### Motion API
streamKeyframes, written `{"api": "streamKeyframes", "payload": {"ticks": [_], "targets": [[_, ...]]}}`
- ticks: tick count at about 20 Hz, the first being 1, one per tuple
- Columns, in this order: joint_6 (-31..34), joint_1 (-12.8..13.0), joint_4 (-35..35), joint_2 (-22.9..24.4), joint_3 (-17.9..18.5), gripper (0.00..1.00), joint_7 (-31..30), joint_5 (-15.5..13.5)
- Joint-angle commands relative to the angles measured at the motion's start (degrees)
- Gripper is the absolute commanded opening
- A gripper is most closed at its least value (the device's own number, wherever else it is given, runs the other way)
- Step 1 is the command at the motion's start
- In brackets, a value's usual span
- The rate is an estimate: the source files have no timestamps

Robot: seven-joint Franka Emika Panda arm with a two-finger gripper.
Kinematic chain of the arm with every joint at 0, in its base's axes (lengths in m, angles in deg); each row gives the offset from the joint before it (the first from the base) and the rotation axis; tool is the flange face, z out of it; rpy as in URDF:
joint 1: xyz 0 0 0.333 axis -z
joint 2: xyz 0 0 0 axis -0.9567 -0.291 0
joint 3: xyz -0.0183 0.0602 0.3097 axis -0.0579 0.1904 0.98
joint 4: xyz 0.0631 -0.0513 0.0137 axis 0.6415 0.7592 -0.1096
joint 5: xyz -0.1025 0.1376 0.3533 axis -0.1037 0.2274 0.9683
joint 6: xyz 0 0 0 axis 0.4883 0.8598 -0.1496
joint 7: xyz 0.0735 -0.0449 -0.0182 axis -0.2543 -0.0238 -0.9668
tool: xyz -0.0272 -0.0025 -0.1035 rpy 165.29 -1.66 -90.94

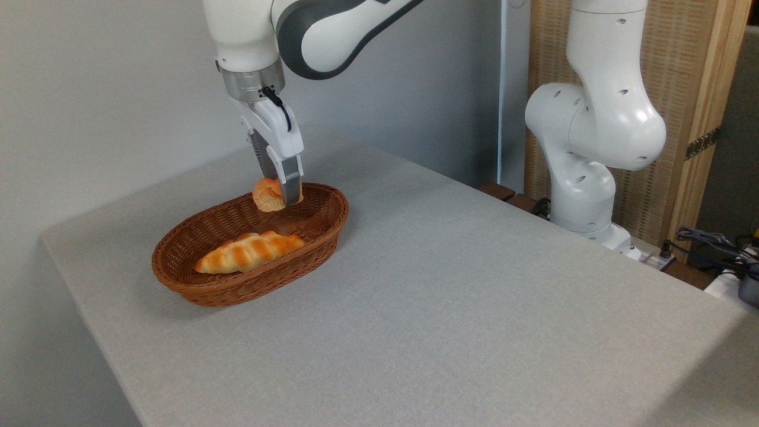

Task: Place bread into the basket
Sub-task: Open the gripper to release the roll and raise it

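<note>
Above the basket's far end, gripper (pixel 278 193) clenched on the bread (pixel 268 196), bun held in the air over the interior, not touching the weave. Braided loaf (pixel 249 251) lies along the near side of the basket (pixel 195 283), inside it. Best move, by my read: lower straight into the bare patch behind the loaf, stay inside the rim, part the jaws only once low, lift out vertically.

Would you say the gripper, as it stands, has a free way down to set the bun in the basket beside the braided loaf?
Probably yes. The gripper holds the bun above the far part of the basket, where the wicker floor looks bare. The braided loaf lies nearer the front rim, seemingly out of the way.
</note>
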Motion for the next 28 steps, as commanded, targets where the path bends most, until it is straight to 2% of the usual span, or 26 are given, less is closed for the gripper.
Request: {"api": "streamKeyframes", "payload": {"ticks": [1, 8, 9, 11, 12, 14, 15, 17, 18, 21, 28], "targets": [[-0.31, -0.25, -0.66, -0.22, -0.05, 1.00, 0.06, -0.36], [-0.40, -0.60, -1.10, 0.30, 0.66, 1.00, 0.15, 0.61], [-0.31, -0.87, -1.54, 0.74, 1.53, 1.00, 0.15, 0.70], [0.65, -0.96, -4.51, 1.80, 6.26, 1.00, 0.24, 2.19], [2.05, -1.83, -6.18, 2.06, 8.28, 1.00, 0.59, 2.54], [7.83, -5.34, -10.74, 2.24, 9.44, 1.00, 3.65, 2.63], [10.04, -5.61, -12.77, 2.06, 11.01, 1.00, 6.02, 3.42], [12.16, -5.01, -15.50, 1.71, 15.40, 1.00, 9.02, 6.66], [13.21, -4.65, -17.17, 1.28, 17.34, 1.00, 9.12, 6.94], [18.30, -1.41, -22.35, -1.27, 23.67, 1.00, 9.38, 7.29], [20.61, -1.31, -22.64, -2.33, 23.60, 1.00, 9.47, 7.29]]}}
